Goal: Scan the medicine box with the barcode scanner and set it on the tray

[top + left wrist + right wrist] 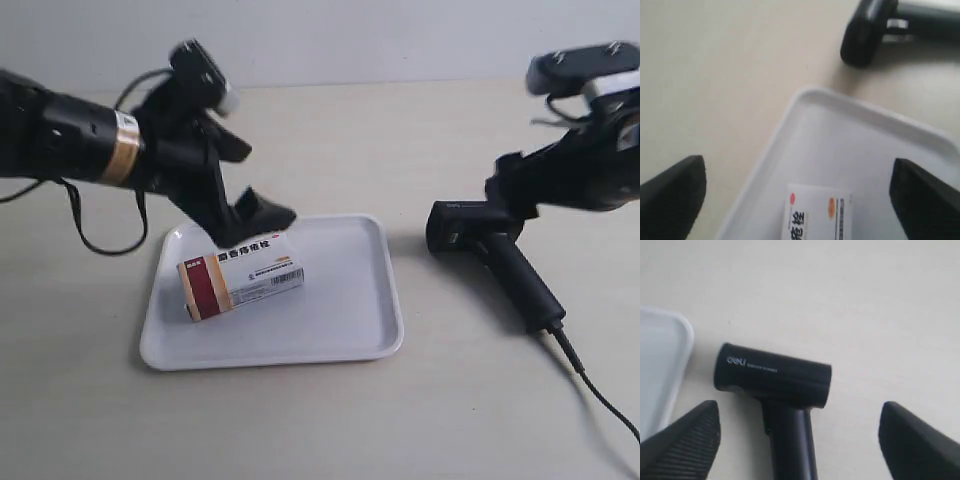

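The medicine box (pixel 241 277) lies inside the tray (pixel 355 335), directly under the spread, empty left pincer (pixel 797 200); the right pincer (pixel 797 440), also spread, is raised above the barcode scanner (pixel 774 377) lying on the surface

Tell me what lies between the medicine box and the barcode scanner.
Exterior view: bare tray floor, its raised rim, then bare table. Nothing else lies between the medicine box and the barcode scanner.

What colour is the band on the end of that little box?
Dark red, clearest on the medicine box in the exterior view.
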{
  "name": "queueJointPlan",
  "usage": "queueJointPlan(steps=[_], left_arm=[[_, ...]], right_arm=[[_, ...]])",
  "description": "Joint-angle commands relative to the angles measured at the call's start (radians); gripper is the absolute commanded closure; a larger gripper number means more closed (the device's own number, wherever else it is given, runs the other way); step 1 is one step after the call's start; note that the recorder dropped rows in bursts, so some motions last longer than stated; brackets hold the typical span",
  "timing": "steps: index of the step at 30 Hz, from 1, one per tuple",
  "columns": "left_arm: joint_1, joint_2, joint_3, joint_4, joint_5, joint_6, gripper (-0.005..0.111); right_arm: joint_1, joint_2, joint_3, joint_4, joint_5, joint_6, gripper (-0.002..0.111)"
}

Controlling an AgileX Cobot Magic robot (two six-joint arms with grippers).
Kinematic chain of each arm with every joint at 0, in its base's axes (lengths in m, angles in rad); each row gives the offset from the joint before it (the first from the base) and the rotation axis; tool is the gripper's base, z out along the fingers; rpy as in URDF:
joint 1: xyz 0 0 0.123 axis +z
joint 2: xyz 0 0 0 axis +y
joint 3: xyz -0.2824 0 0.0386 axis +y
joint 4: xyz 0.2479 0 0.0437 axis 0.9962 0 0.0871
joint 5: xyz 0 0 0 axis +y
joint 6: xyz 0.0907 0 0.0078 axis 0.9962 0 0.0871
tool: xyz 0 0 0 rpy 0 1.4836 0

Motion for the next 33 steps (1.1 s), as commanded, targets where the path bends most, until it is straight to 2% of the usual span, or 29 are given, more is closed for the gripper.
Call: queueJointPlan(steps=[1, 2, 3, 4, 6, 9, 12, 16, 19, 24, 33], left_arm=[[0.035, -0.253, 0.037, 0.044, -0.008, -0.231, 0.057], [0.050, -0.297, 0.055, 0.044, -0.008, -0.260, 0.072], [0.067, -0.351, 0.083, 0.044, -0.005, -0.281, 0.092], [0.085, -0.401, 0.118, 0.044, -0.003, -0.289, 0.106], [0.117, -0.500, 0.198, 0.044, 0.012, -0.325, 0.105], [0.158, -0.638, 0.366, 0.034, 0.095, -0.364, 0.105], [0.170, -0.779, 0.530, -0.087, 0.267, -0.357, 0.105], [0.170, -0.978, 0.704, -0.188, 0.454, -0.361, 0.105], [0.170, -1.120, 0.806, -0.270, 0.471, -0.368, 0.105], [0.170, -1.264, 0.896, -0.257, 0.430, -0.363, 0.105], [0.170, -1.331, 0.923, -0.239, 0.440, -0.343, 0.105]], right_arm=[[0.001, -0.341, -0.001, -0.014, 0.079, 0.007, 0.060], [0.001, -0.398, 0.003, -0.009, 0.073, 0.017, 0.069], [0.001, -0.466, 0.014, -0.005, 0.044, 0.027, 0.081], [0.001, -0.530, 0.038, -0.002, -0.003, 0.031, 0.092], [0.001, -0.634, 0.115, -0.002, -0.101, 0.031, 0.108], [0.001, -0.766, 0.256, 0.000, -0.232, 0.031, 0.108], [0.001, -0.866, 0.402, 0.000, -0.324, 0.031, 0.108], [0.001, -0.936, 0.553, 0.009, -0.324, 0.075, 0.108], [0.001, -0.961, 0.613, 0.009, -0.278, 0.089, 0.108], [0.001, -0.964, 0.625, 0.009, -0.141, 0.092, 0.108], [0.001, -0.964, 0.625, 0.009, -0.123, 0.092, 0.108]])
